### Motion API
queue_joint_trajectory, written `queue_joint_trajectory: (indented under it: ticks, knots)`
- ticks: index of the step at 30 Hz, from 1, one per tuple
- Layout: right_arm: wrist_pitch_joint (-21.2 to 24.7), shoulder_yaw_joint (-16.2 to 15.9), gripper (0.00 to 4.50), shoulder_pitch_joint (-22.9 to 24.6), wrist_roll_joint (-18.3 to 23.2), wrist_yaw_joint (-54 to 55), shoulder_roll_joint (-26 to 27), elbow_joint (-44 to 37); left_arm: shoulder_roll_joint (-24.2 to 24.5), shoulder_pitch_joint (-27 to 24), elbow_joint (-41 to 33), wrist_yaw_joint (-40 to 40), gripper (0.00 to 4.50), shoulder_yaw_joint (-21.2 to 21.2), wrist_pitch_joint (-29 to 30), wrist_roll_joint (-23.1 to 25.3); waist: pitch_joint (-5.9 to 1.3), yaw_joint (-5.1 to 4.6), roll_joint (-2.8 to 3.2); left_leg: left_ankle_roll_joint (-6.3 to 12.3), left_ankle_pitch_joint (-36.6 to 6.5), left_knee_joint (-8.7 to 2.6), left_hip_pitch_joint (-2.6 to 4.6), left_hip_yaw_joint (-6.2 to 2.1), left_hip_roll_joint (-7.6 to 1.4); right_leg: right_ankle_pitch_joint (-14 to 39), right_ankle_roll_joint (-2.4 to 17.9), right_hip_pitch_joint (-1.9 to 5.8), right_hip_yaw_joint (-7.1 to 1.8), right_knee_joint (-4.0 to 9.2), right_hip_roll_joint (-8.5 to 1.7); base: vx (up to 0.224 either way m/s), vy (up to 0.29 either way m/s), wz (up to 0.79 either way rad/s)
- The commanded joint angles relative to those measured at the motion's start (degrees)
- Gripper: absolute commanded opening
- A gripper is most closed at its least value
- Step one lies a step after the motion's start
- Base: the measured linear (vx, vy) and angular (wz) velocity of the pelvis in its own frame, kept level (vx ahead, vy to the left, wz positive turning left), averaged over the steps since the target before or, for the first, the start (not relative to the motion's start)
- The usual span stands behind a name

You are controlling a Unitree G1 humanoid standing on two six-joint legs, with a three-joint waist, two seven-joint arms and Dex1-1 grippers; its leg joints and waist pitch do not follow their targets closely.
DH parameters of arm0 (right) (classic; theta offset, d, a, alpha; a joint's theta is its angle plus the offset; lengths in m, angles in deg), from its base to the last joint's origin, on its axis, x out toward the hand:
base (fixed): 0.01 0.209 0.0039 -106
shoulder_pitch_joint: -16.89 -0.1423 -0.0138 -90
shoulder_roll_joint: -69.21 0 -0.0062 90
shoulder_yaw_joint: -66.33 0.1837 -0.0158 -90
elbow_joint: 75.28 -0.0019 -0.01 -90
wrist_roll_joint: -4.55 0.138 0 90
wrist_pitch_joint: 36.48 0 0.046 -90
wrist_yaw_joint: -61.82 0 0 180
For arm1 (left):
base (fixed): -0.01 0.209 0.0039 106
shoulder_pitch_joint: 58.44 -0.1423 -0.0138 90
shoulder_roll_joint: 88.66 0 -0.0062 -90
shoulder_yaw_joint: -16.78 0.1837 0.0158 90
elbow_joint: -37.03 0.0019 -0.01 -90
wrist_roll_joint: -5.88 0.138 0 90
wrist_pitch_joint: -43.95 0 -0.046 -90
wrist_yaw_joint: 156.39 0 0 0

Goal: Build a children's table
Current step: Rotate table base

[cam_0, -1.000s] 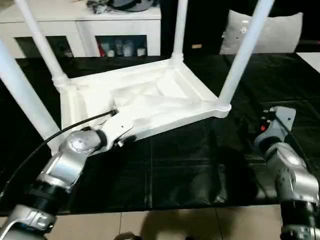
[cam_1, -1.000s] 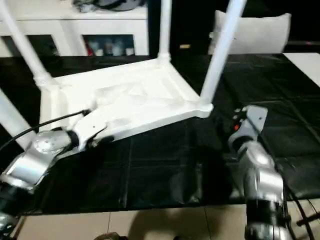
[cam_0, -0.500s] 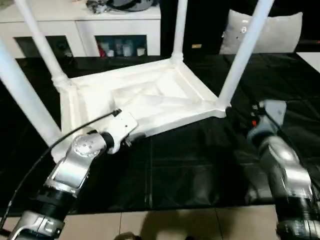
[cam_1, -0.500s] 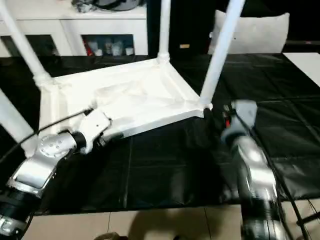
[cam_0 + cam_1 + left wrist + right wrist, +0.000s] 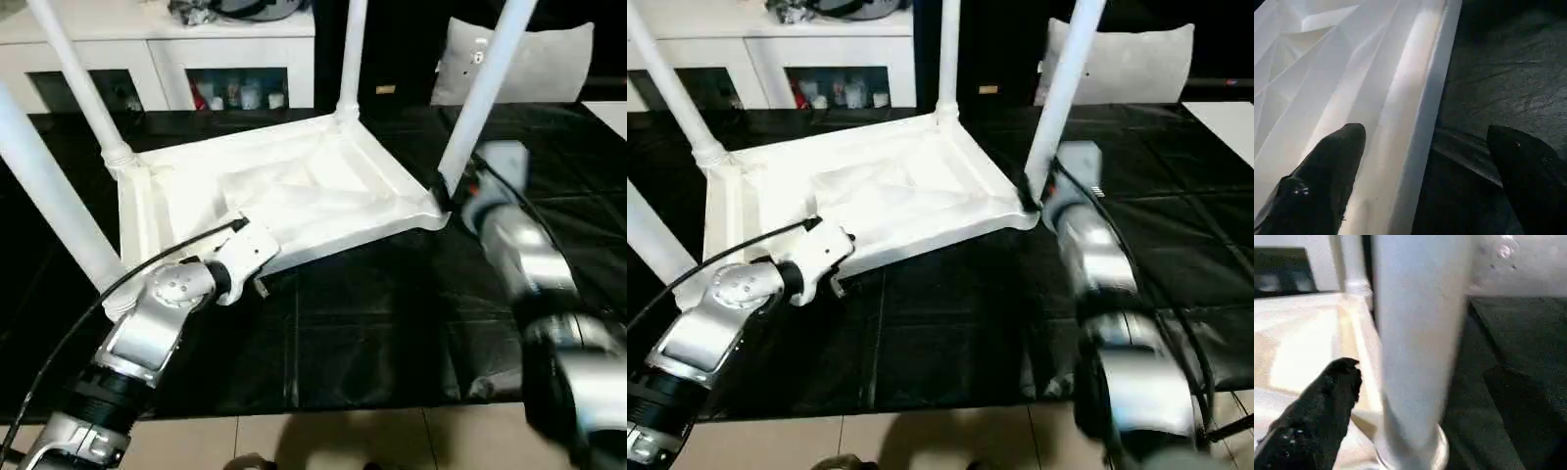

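The children's table lies upside down on the black work table, its white ribbed underside point(image 5: 294, 186) facing up. Legs stand in the corner sockets: the near right leg point(image 5: 480, 98), the far right leg point(image 5: 351, 59), the far left leg point(image 5: 78, 88) and the near left leg point(image 5: 49, 196). My left gripper point(image 5: 1425, 132) is open at the top's near rim, one finger point(image 5: 1332, 161) over the white underside, the other over the black cover. My right gripper point(image 5: 446, 191) is open at the base of the near right leg point(image 5: 1420, 333), one finger point(image 5: 1339, 387) on the inner side.
The black-covered work table point(image 5: 372, 333) ends at a front edge with tiled floor point(image 5: 294, 441) below. A white cabinet with glass doors point(image 5: 157, 49) stands behind it. A white cushion-like thing point(image 5: 549, 59) sits at the back right.
My right arm has reached forward and inward, bringing its gripper from the open cover up to the near right leg's base. My left gripper has shifted slightly right along the near rim.
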State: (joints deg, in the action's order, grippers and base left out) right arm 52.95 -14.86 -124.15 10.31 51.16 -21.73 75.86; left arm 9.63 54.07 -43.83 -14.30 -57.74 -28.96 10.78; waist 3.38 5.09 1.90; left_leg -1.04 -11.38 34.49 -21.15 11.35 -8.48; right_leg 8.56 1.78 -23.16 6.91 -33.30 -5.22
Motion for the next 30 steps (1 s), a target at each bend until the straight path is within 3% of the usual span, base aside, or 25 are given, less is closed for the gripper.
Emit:
queue_joint_trajectory:
  ticks: [1, 4, 7, 10, 16, 22, 26, 28, 30]
  knots:
    - [-2.0, -0.5, 4.5, -1.9, -2.0, 3.0, -0.1, 3.7, 0.1, 0.8, -0.7, 0.0, 4.37, 0.3, 0.4, 0.5, -4.29, 0.08, -0.08, 1.2, -11.8, -3.9, 0.9, -2.34, -4.74, 15.0, 12.5, 2.9, -3.7, 3.15, -4.96, 0.0, 0.0, 0.0]
    - [-3.3, 0.5, 4.5, -5.0, -2.7, 9.4, 0.0, 8.0, -0.2, 0.9, -0.5, 0.4, 4.37, 0.3, 0.4, 0.8, -4.45, -0.02, -0.05, 1.01, -10.7, -3.86, 0.91, -2.32, -4.66, 12.9, 13.1, 2.95, -3.71, 2.78, -4.83, 0.0, 0.0, 0.0]
    - [-4.1, 2.5, 4.5, -7.2, -2.0, 15.3, 0.0, 11.3, -0.2, 1.0, 0.0, 1.2, 4.37, 0.6, 0.1, 1.9, -4.31, 0.06, 0.02, 0.85, -12.4, -3.96, 0.97, -2.33, -4.72, 14.1, 12.6, 2.87, -3.7, 2.97, -4.91, 0.0, 0.0, 0.0]
    - [-4.9, 3.1, 4.5, -7.6, -2.1, 17.8, -0.6, 12.7, -0.2, 1.3, 0.5, 2.2, 4.37, 0.4, 0.0, 2.4, -4.36, 0.33, -0.53, 0.79, -12.5, -3.96, 1.05, -2.19, -4.68, 14.3, 12.0, 2.79, -3.76, 2.89, -4.84, 0.0, 0.0, 0.0]
    - [-8.1, 5.0, 4.5, -6.5, -0.9, 19.8, -1.6, 13.0, -0.2, 1.7, 2.1, 4.2, 4.37, 0.0, -0.6, 3.6, -4.44, 1.02, -0.51, 0.99, -11.8, -3.86, 1.08, -2.13, -4.66, 14.0, 11.3, 2.71, -3.8, 2.71, -4.9, 0.0, 0.0, 0.0]
    - [-13.0, 7.4, 4.5, -2.2, 0.7, 20.5, -4.3, 10.1, -0.6, 2.9, 4.5, 6.7, 4.37, -0.2, -2.2, 5.0, -4.7, 2.01, -0.58, 1.41, -10.0, -3.68, 1.28, -1.92, -4.71, 11.6, 11.1, 2.5, -3.82, 2.39, -4.68, 0.0, 0.0, 0.0]
    - [-14.8, 9.0, 4.5, 1.5, 1.6, 21.3, -5.2, 6.1, -0.9, 3.4, 5.2, 7.6, 4.37, -0.3, -2.9, 5.3, -4.7, 2.35, -0.92, 2.11, -9.3, -3.58, 0.91, -1.94, -4.63, 11.9, 10.6, 2.71, -3.85, 2.39, -4.93, 0.0, 0.0, 0.0]
    - [-14.8, 9.4, 4.5, 3.7, 1.6, 21.8, -5.0, 2.9, -1.0, 3.5, 5.4, 8.1, 4.37, -0.3, -3.2, 5.5, -4.64, 2.3, -1.06, 2.37, -9.3, -3.57, 0.81, -1.96, -4.57, 13.0, 9.8, 2.74, -3.82, 2.57, -4.86, 0.0, 0.0, 0.0]
    - [-13.4, 8.8, 4.5, 9.4, 0.8, 21.6, -4.1, -6.6, -1.3, 3.7, 5.8, 8.5, 4.37, -0.3, -3.7, 5.6, -4.49, 2.33, -1.14, 2.45, -9.6, -3.65, 0.75, -1.96, -4.52, 14.8, 8.8, 2.68, -3.79, 3.0, -4.77, 0.0, 0.0, 0.0]
